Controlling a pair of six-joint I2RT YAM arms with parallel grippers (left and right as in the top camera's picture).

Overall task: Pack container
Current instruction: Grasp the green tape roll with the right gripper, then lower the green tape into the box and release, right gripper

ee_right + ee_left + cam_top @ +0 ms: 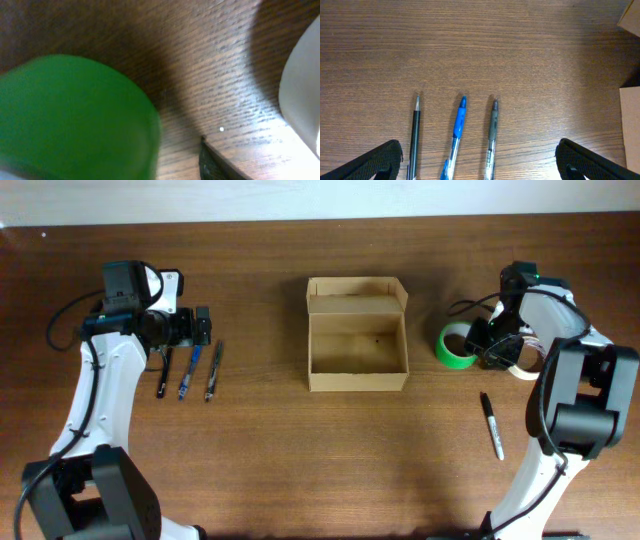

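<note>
The container, a tan cardboard box, stands open and empty at the table's middle, its flap lid folded back at the far side. Its edge shows at the right of the left wrist view. My left gripper is wide open and empty above three pens: black, blue, grey. My right gripper is low beside a green tape roll. Only one finger shows, apart from the roll; the other is hidden behind it.
A white tape roll lies just right of my right gripper. A black marker lies on the table nearer the front, right of the box. The pens lie left of the box.
</note>
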